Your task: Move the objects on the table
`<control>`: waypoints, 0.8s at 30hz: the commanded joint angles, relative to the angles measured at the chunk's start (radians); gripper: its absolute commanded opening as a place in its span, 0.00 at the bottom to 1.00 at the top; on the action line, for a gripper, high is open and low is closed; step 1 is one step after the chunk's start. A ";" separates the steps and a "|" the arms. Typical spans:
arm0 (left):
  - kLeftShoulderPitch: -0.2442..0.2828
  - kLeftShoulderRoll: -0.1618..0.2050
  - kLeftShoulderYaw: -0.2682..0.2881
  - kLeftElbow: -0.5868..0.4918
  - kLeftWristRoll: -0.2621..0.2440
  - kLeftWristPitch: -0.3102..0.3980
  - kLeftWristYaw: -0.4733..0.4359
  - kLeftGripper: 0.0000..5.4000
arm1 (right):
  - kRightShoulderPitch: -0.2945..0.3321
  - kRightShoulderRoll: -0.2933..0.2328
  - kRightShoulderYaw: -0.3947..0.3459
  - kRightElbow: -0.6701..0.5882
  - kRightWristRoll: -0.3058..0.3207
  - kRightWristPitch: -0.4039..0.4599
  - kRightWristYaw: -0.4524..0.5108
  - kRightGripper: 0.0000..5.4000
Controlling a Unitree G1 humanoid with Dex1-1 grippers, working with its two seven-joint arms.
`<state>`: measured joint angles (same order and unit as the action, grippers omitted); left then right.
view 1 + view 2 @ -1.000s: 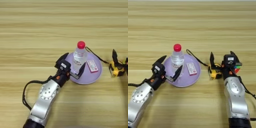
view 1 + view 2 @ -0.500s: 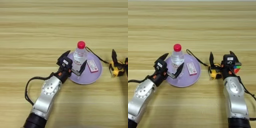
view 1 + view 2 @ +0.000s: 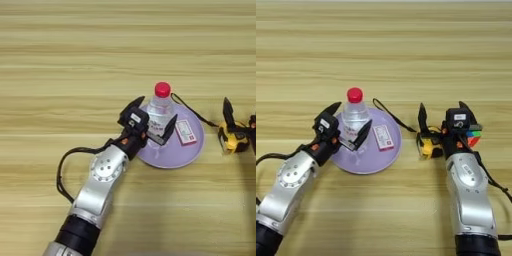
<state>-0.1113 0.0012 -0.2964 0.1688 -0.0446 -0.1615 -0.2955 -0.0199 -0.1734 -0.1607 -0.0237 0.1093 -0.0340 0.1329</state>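
Note:
A small clear bottle (image 3: 355, 114) with a red cap stands upright on the left part of a purple plate (image 3: 367, 163). Beside it on the plate lies a flat red-and-white box (image 3: 383, 137). My left gripper (image 3: 349, 121) is open, one finger on each side of the bottle's lower body. To the right of the plate a yellow-and-black tape measure (image 3: 430, 147) rests on the table (image 3: 384, 55), its black cord (image 3: 393, 117) running back toward the plate. My right gripper (image 3: 443, 114) is open just over the tape measure, one finger at its left side.
A small multicoloured block (image 3: 474, 135) peeks out behind my right wrist. My left forearm (image 3: 100, 185) crosses the near left of the table, with a black cable looping beside it. My right forearm (image 3: 468, 192) fills the near right.
My left gripper has moved slightly forward and to the right, and its fingers still straddle the bottle. The right arm and the other things have stayed put.

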 commanded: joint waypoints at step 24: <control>-0.061 -0.037 0.015 0.088 0.033 -0.014 0.009 0.75 | 0.000 0.003 -0.001 0.000 -0.004 -0.010 -0.008 1.00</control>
<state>-0.1631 -0.0306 -0.2853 0.2531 -0.0229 -0.1704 -0.2879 -0.0198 -0.1733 -0.1610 -0.0240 0.1077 -0.0341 0.1297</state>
